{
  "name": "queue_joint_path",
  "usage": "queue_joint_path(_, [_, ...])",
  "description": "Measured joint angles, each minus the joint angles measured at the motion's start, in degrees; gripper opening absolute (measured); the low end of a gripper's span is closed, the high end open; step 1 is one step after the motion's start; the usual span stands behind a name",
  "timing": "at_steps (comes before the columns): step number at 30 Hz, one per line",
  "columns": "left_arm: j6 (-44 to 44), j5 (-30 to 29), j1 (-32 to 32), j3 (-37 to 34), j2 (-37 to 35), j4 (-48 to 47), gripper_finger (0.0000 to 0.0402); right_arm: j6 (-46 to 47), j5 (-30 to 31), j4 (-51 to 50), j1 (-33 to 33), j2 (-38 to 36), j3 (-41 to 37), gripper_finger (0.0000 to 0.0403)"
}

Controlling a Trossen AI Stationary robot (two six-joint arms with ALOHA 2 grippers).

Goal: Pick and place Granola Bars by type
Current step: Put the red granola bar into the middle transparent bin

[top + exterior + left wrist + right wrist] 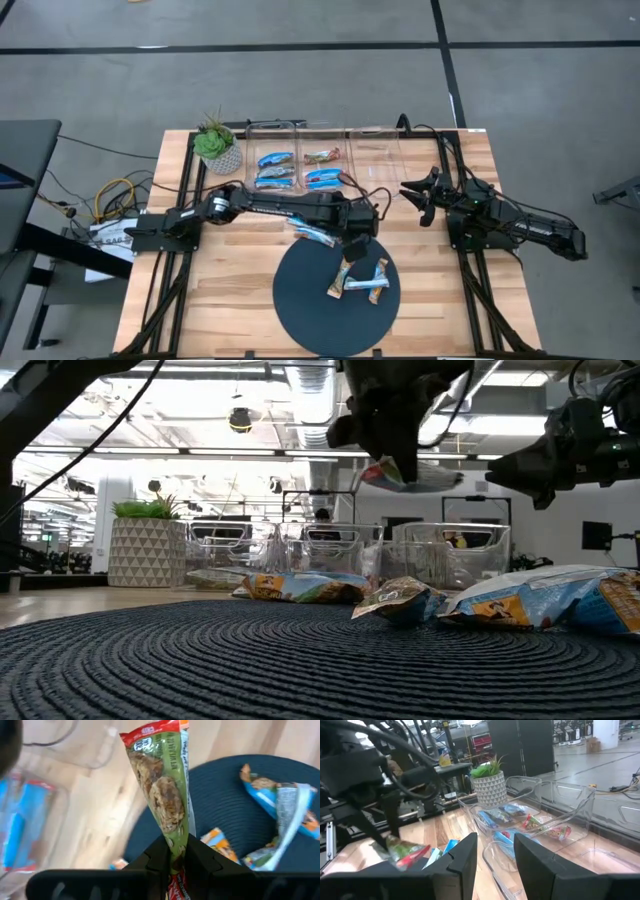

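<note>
We see the left pincer pinching one end of a green-and-red granola bar, held in the air near the centre of the high view just above the upper edge of the dark round mat; its crinkly, slick foil could, we judge, slide out of so narrow a grip, or swing and catch a thin hard wall of the clear plastic bins at upper centre. Blue-and-white bars lie flat on the ribbed woven mat at lower centre, while the right pincer waits, fingers spread and holding nothing, at centre right over the wooden bench
</note>
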Motion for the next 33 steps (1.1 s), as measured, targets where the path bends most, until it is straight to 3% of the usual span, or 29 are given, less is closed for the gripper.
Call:
queue_joint_path(17, [3.14, -5.57, 5.20, 0.00, -3.97, -5.22, 0.0038, 0.00, 0.00, 0.01, 0.01, -0.02, 0.00, 0.0123])
queue_joint_path(33, [14.79, -9.61, 12.91, -0.04, -4.94, -12.61, 0.0038, 0.00, 0.00, 0.00, 0.02, -0.02, 0.00, 0.0123])
